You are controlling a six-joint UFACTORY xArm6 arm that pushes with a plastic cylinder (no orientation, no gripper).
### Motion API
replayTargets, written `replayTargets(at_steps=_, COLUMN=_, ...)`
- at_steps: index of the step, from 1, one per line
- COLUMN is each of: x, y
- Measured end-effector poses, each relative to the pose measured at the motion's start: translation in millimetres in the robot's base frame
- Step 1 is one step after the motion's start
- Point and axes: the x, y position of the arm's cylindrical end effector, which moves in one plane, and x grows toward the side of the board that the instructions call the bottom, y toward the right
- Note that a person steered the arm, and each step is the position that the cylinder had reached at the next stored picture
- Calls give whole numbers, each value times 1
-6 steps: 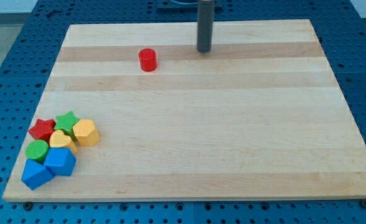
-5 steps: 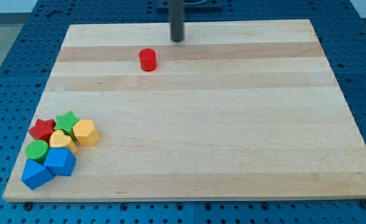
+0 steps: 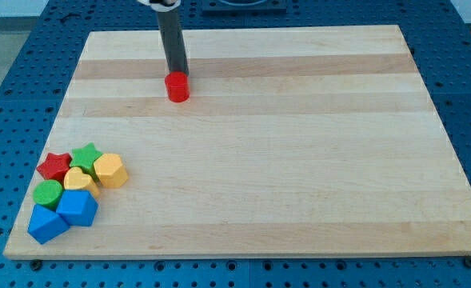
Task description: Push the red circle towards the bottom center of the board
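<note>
The red circle (image 3: 177, 88) is a small red cylinder on the wooden board (image 3: 299, 160), in the upper left part of the view. My tip (image 3: 177, 74) stands right against the circle's top edge, touching it from the view's top. The dark rod rises from there toward the view's top edge.
A cluster of blocks lies at the board's bottom left: a red star (image 3: 54, 166), a green star (image 3: 85, 156), a yellow hexagon (image 3: 110, 170), a yellow heart (image 3: 78, 181), a green circle (image 3: 48, 193) and two blue blocks (image 3: 77, 208) (image 3: 46, 225).
My tip has swept from the view's top centre leftward and down onto the red circle. The circle has shifted a little down and to the left.
</note>
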Motion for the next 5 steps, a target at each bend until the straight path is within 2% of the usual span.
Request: replayTargets(at_steps=5, x=113, y=7)
